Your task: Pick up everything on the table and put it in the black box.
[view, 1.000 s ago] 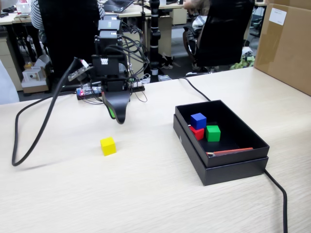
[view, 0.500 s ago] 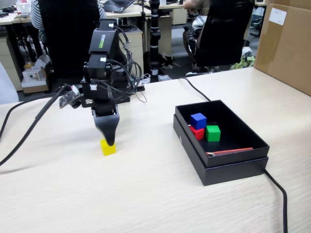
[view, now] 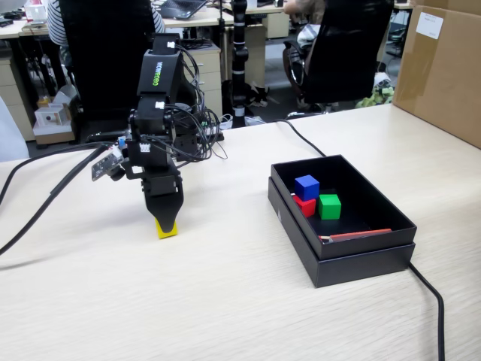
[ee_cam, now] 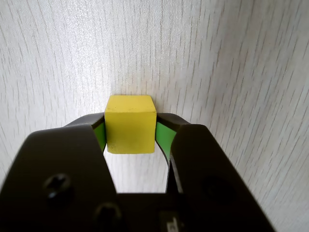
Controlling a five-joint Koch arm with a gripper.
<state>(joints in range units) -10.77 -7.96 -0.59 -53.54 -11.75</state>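
Note:
On the pale wood table sits the yellow cube, left of centre in the fixed view. My gripper points straight down over it. In the wrist view the yellow cube stands between the two green-padded jaws of my gripper, both pads pressed against its sides, and it still rests on the table. The black box lies to the right, holding the blue cube, the red cube and the green cube.
A thick black cable trails over the table's left side. Another cable runs past the box's right corner. A big brown carton stands at the far right. Office chairs and desks are behind the table.
The arm swung left and came down from above the table onto the yellow cube, and the jaws now close round it. The cubes in the box have not moved.

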